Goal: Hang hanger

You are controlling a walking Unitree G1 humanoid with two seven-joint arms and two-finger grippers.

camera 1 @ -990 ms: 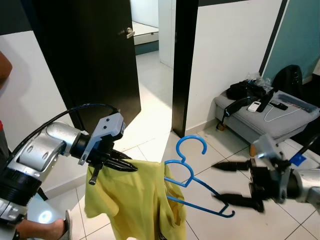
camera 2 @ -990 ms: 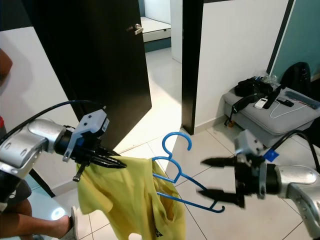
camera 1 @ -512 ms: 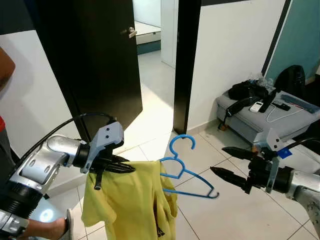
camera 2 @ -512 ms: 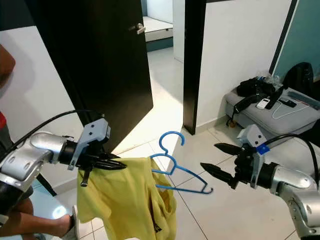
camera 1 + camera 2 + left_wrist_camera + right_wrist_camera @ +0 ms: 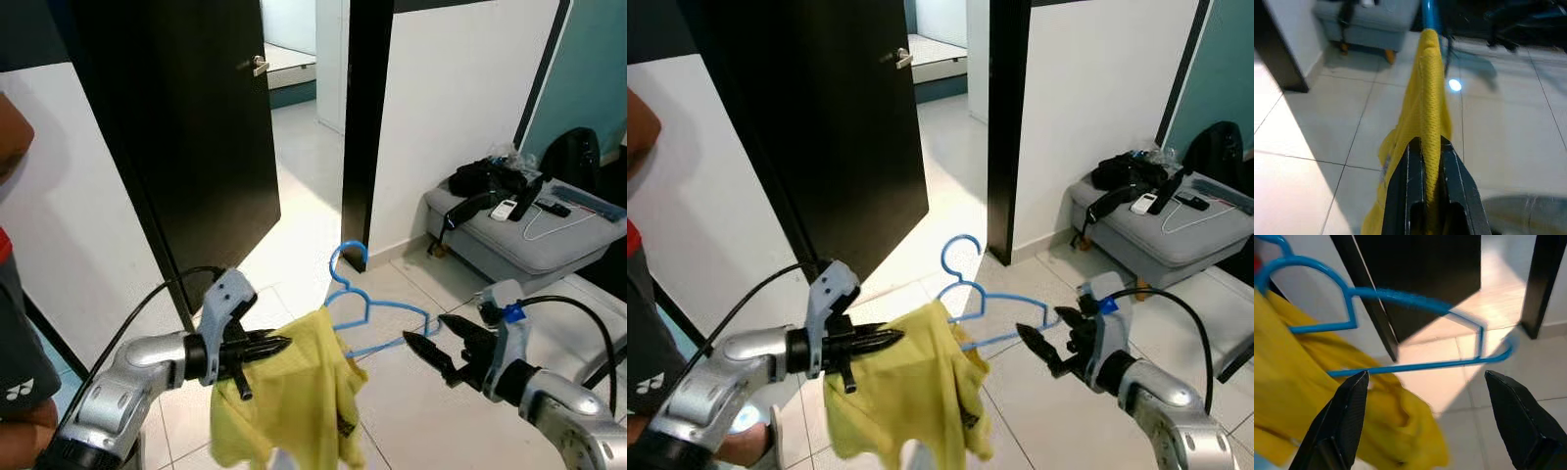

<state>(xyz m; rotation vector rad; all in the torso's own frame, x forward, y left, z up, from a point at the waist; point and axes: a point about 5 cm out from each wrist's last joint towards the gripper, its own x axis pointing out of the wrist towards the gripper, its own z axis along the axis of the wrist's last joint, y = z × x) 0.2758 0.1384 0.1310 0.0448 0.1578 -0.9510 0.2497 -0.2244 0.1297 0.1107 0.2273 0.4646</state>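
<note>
Left gripper (image 5: pixel 272 345) pinches yellow shirt (image 5: pixel 299 401) draped on blue hanger (image 5: pixel 377 313), held mid-air before dark door (image 5: pixel 186 127). Right gripper (image 5: pixel 431 351) spread wide beside hanger's free end. Hanging not yet done.

Hanger (image 5: pixel 377 318) half under shirt (image 5: pixel 294 397)

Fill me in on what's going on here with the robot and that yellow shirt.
The robot stands on a tiled floor near a dark open door, working a yellow shirt onto a blue hanger. Its left gripper is shut on a fold of the shirt, holding it up. The right gripper is open, its fingers close to the hanger's free end without gripping it. Only one side of the hanger is inside the shirt. A person stands at the robot's left.
</note>
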